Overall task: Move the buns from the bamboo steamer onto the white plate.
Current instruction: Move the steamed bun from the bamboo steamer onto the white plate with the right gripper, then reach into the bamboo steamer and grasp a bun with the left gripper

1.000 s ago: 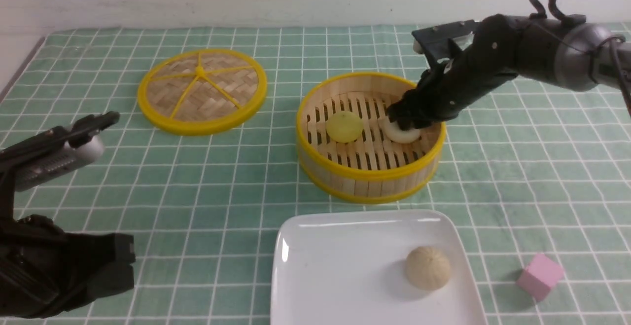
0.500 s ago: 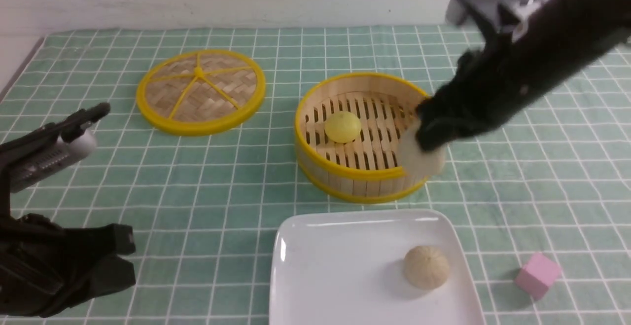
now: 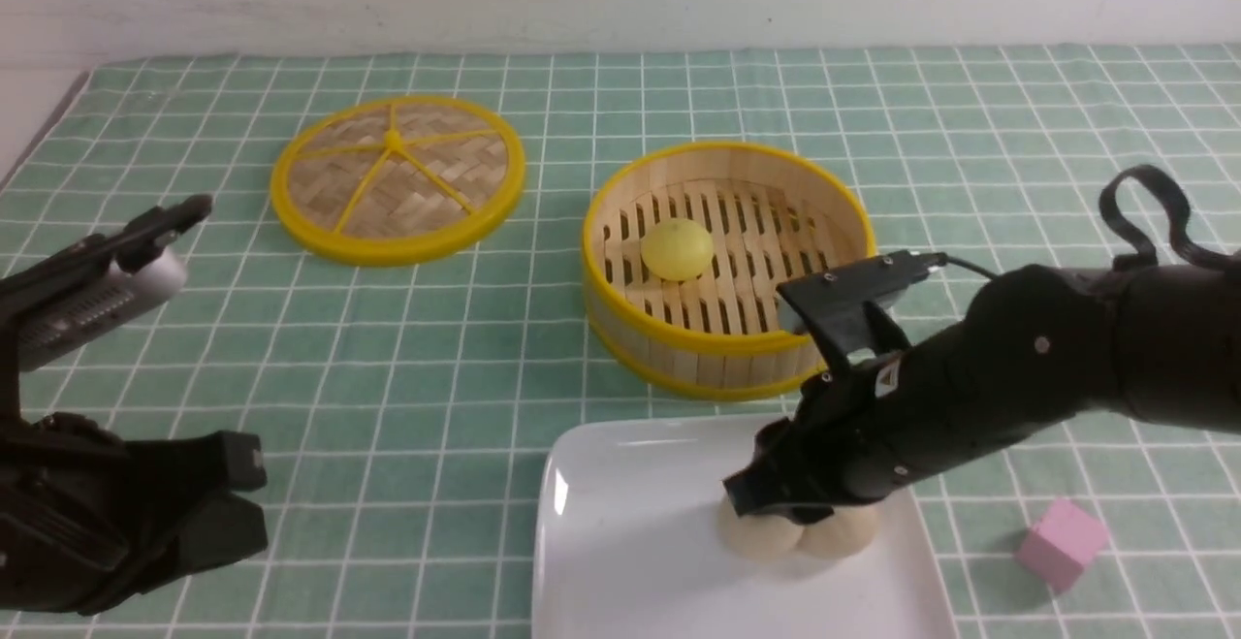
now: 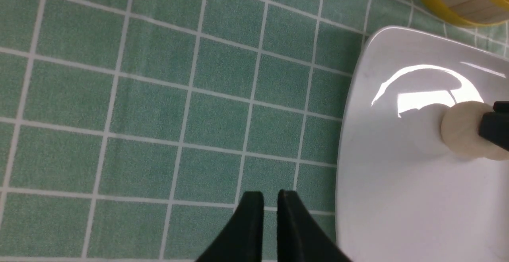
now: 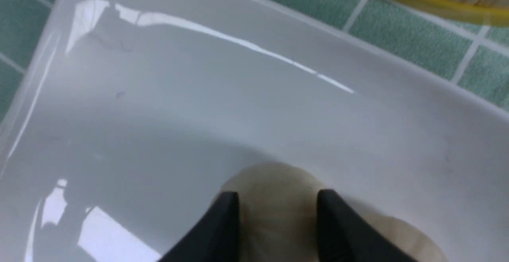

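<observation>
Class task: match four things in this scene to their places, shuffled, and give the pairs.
1. pale yellow round bun
2. cream-beige round bun
3. flat woven disc lid
4. small pink cube

A. right of the glossy white square plate
B. inside the round bamboo steamer
C. at the right pincer, on the plate
D. left of the steamer

Pairs: 1-B, 2-C, 3-D, 4-A
</observation>
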`<action>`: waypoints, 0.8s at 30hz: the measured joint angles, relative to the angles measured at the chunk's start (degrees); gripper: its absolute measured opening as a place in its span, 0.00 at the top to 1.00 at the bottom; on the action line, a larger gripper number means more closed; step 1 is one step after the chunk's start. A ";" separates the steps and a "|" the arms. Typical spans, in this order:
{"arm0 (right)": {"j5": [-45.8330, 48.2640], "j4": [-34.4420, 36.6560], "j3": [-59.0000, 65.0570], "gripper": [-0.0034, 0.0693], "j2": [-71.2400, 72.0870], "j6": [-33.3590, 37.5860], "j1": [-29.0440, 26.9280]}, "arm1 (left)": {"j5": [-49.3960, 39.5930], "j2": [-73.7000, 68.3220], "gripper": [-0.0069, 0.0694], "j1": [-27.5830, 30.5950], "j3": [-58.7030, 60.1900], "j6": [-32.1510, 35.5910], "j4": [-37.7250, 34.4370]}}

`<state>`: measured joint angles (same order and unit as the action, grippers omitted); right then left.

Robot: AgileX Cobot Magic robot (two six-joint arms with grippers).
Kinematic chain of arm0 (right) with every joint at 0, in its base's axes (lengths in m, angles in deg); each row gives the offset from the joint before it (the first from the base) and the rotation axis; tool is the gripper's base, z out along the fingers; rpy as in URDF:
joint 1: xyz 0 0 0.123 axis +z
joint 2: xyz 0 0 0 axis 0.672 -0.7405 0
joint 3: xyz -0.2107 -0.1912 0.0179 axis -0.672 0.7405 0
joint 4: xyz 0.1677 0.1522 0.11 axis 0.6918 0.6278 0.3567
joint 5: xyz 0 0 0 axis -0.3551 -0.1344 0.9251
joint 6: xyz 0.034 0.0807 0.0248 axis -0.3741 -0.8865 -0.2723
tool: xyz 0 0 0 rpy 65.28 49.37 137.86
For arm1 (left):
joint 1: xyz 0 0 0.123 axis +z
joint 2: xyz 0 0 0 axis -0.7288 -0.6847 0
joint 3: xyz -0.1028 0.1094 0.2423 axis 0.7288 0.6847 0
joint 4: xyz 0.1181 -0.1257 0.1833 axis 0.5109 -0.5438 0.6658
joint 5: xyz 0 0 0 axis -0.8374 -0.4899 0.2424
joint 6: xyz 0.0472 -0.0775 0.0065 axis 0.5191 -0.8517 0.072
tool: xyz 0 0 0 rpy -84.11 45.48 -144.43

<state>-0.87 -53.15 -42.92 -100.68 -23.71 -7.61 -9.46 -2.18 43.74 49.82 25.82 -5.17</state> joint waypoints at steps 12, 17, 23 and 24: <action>22.86 -8.61 -6.84 0.46 20.17 0.43 -14.75 | -3.75 -8.17 0.80 -0.37 -10.26 2.31 -1.50; 36.67 -9.81 -6.84 0.86 28.97 -0.33 -22.65 | -5.60 -20.16 0.90 -7.34 -20.63 5.91 -1.50; 47.06 -11.72 -6.84 0.97 34.71 -0.62 -26.00 | -3.67 -39.28 0.91 -20.09 -38.91 6.29 0.99; 47.18 -11.79 -6.84 0.97 35.06 -0.62 -26.07 | -3.38 -41.96 0.91 -21.25 -41.07 6.21 1.26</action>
<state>46.31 -64.94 -49.77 -65.63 -24.33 -33.69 -12.84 -44.14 22.49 8.75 32.02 -3.92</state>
